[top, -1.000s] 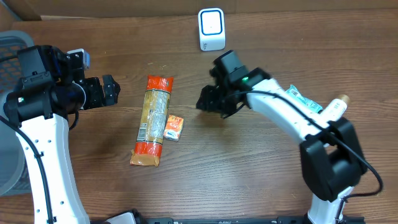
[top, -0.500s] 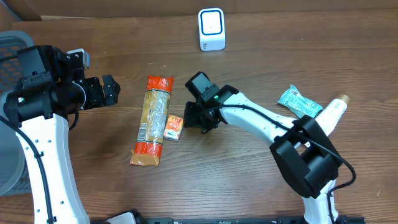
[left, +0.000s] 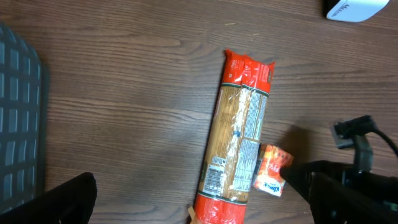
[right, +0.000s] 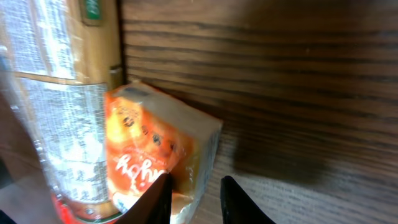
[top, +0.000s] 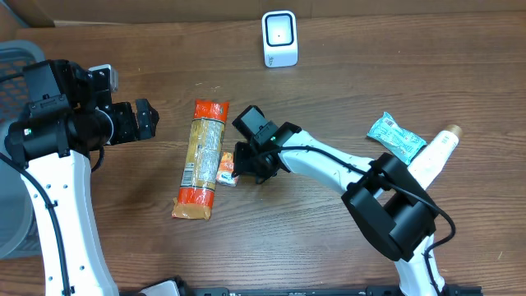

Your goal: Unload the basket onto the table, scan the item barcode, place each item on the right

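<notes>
Two pincers: left pincer wide apart; right pincer narrow astride orange box corner, grasp unclear.

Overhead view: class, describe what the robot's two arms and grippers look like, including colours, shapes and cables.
Both the left arm and right arm have slim white links joined by bulky black joint housings, with thin black cables running alongside. The left gripper and right gripper are black, each with two short fingers.

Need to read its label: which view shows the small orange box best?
Right wrist: the orange box is close up, with its print visible. Overhead shows it tiny, partly hidden by the right tool. Left wrist shows it small beside the pasta pack.
</notes>
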You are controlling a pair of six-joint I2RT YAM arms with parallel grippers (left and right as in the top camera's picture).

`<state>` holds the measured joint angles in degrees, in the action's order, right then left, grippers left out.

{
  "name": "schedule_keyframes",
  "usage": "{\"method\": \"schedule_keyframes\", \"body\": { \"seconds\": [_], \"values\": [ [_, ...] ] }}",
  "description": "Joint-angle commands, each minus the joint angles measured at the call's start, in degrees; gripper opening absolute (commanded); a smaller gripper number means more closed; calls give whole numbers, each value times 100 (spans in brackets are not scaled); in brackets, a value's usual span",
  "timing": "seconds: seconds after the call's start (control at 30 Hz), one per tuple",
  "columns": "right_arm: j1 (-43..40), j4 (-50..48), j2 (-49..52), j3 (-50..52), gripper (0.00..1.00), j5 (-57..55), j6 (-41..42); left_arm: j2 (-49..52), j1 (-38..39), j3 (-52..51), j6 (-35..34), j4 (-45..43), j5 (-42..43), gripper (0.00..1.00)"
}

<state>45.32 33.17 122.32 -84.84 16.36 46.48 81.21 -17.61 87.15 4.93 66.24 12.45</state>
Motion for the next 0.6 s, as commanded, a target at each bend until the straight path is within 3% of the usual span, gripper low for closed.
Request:
{"method": "schedule_keyframes", "body": {
  "seconds": [0.0,0.1,0.23,0.43,0.57],
  "values": [
    [11,-33,120,-24,24,83,46,-96,28,107,129,-4,68,100],
    [11,-7,120,-24,19,85,44,-96,28,107,131,-4,68,100],
    [4,48,120,-26,5,212,-177,-96,28,107,131,-4,68,100],
    [-291,179,42,-42,4,782,-964,-96,28,107,131,-4,68,100],
    [-654,651,-223,-55,4,962,-1904,-96,28,107,131,-4,68,100]
  ]
}}
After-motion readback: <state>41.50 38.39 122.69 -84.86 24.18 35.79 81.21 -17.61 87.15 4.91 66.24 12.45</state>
